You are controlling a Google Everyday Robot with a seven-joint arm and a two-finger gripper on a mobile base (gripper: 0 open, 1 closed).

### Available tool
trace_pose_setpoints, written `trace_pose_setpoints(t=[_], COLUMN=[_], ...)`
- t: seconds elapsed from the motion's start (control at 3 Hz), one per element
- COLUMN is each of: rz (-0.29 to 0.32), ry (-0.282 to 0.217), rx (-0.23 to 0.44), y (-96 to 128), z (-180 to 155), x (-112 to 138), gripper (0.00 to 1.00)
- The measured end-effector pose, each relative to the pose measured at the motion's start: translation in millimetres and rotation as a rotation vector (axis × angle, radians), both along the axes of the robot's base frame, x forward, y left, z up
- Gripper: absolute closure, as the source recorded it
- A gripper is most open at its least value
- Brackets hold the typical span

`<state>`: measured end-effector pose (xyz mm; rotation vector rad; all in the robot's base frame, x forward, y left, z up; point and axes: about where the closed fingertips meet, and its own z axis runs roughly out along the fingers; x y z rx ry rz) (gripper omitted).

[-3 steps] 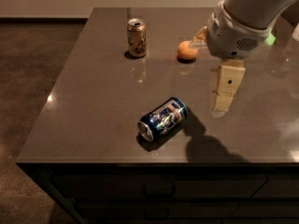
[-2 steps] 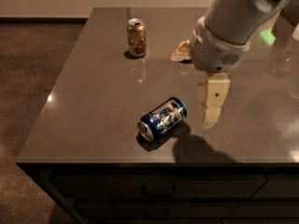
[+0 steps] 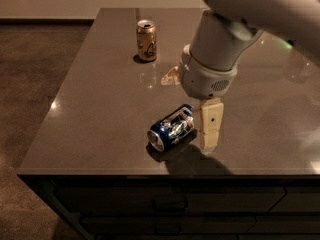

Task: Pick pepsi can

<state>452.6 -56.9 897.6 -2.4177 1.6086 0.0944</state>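
I see the pepsi can (image 3: 171, 128) lying on its side near the front edge of the bench (image 3: 90, 99), one silver end facing about 7 o'clock and the other toward 1 o'clock. The gripper (image 3: 187, 111) hangs low over the can's far end, released, with its two cream fingers (image 3: 211, 123) spread wide. One finger stands just at the can's 3 o'clock side, and I cannot tell whether it touches. The other pokes out from behind the wrist at about 12 o'clock from the can, apart from it. A gold can (image 3: 146, 40) stands upright well apart, toward 11 o'clock.
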Motion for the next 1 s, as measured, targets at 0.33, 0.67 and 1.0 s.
trace_pose_setpoints(t=[0.33,0.67,1.0], rz=[0.053,0.083,0.101], ry=[0.025,0.043,0.063], rx=[-0.029,-0.048,-0.074], y=[7,10,11], z=[-22,-35,-43], x=[-2,-2,-2], gripper=[0.00,0.00,0.14])
